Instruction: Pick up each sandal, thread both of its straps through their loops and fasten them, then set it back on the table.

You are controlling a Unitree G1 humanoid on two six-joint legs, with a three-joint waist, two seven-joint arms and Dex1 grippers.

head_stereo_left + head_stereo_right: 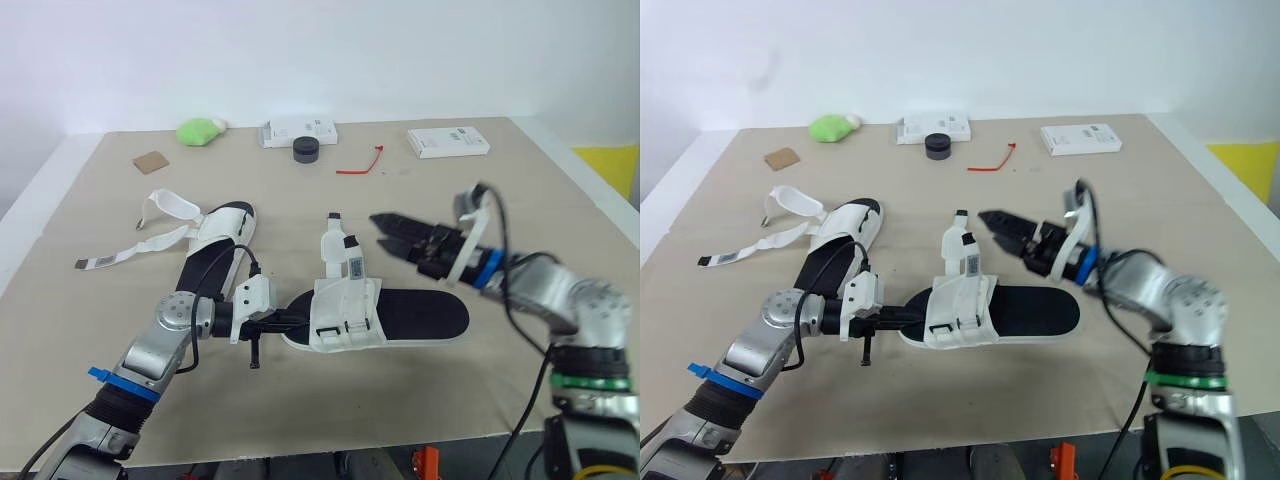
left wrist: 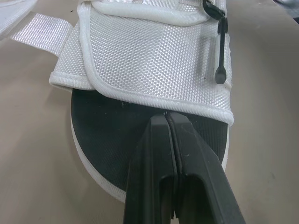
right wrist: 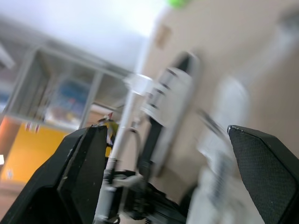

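Left eye view is showing the nearer sandal (image 1: pixel 420 315) lying flat mid-surface (image 1: pixel 520 190), its two straps (image 1: pixel 345 255) stretching loose toward the far side. The left claw (image 1: pixel 300 324) is lying closed, fingers pressed together, tips at the toe-end hem of the white upper. The right claw (image 1: pixel 385 232) is hovering wide open just beside the straps. A second sandal (image 1: pixel 215 245) is lying to the left, straps splayed.

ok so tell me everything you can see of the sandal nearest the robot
The near sandal lies flat, sole down, on the tan table. It has a black textured footbed, a white sole rim and a white woven upper. Its two straps stretch out toward the far side, not folded down. The left gripper, fingers shut, rests its tips on the footbed at the upper's edge.
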